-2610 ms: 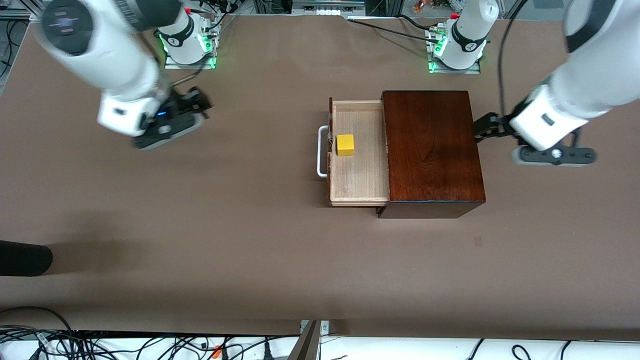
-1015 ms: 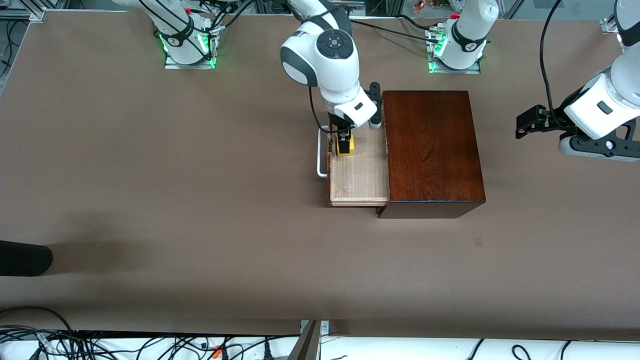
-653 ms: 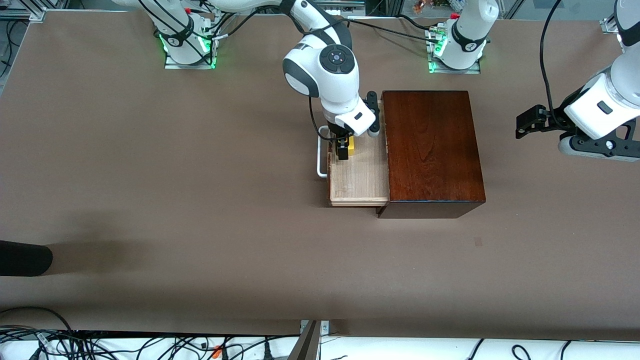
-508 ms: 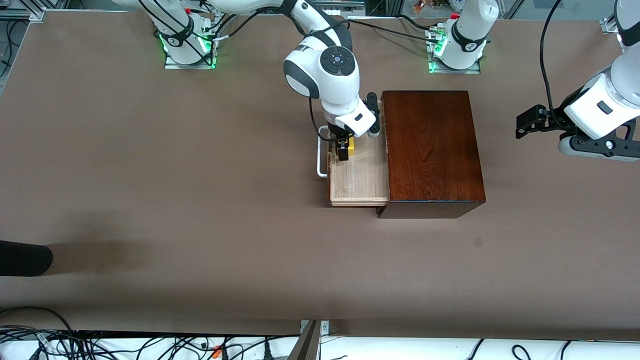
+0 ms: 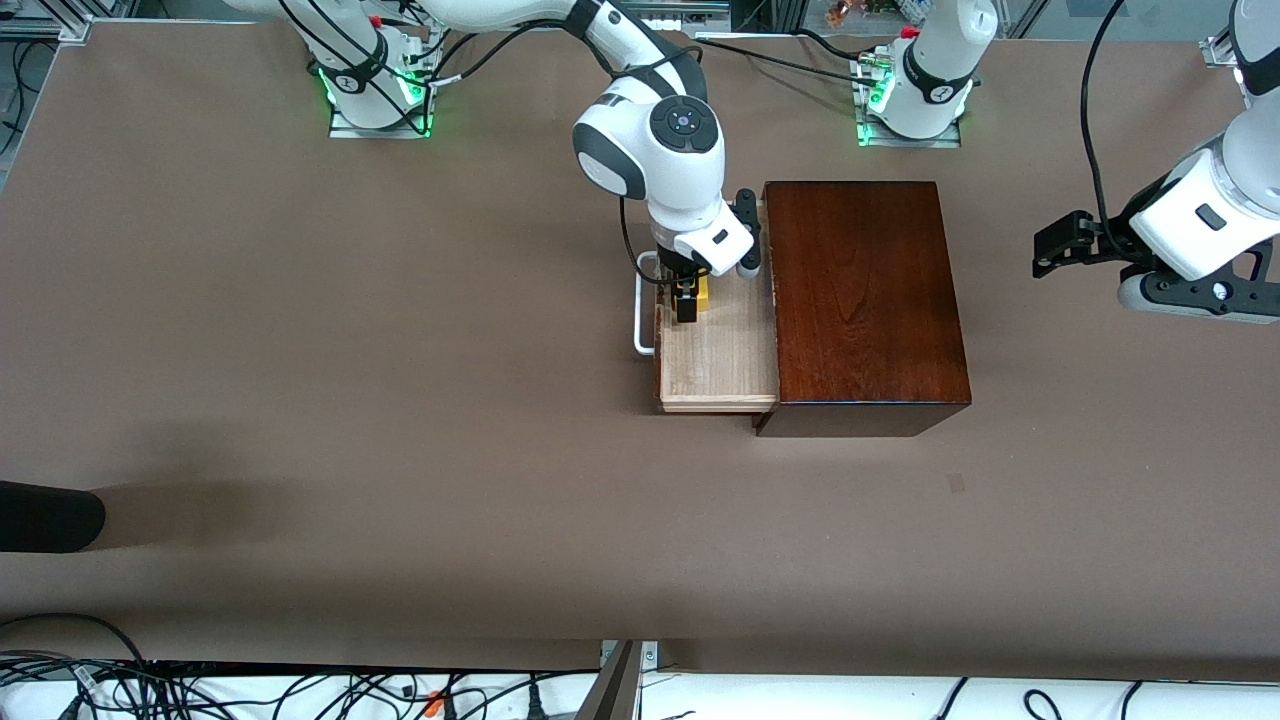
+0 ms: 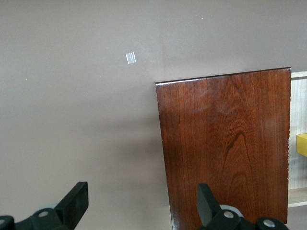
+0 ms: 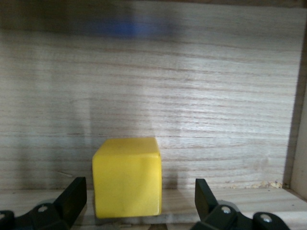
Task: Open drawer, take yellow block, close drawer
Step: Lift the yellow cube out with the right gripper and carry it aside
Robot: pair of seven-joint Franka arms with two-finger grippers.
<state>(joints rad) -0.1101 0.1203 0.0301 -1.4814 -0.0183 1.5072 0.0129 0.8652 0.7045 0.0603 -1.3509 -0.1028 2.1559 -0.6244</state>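
I've lowered my right gripper (image 5: 687,300) into the pulled-out drawer (image 5: 720,350) with fingers spread either side of the block (image 7: 127,177), which sits by the drawer front, ready to clamp; my left gripper (image 6: 139,211) waits open past the box (image 5: 865,300)

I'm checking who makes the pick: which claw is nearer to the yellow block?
Right. The right claw is down in the open drawer, open around the yellow block. The left claw waits off the wooden box's closed end.
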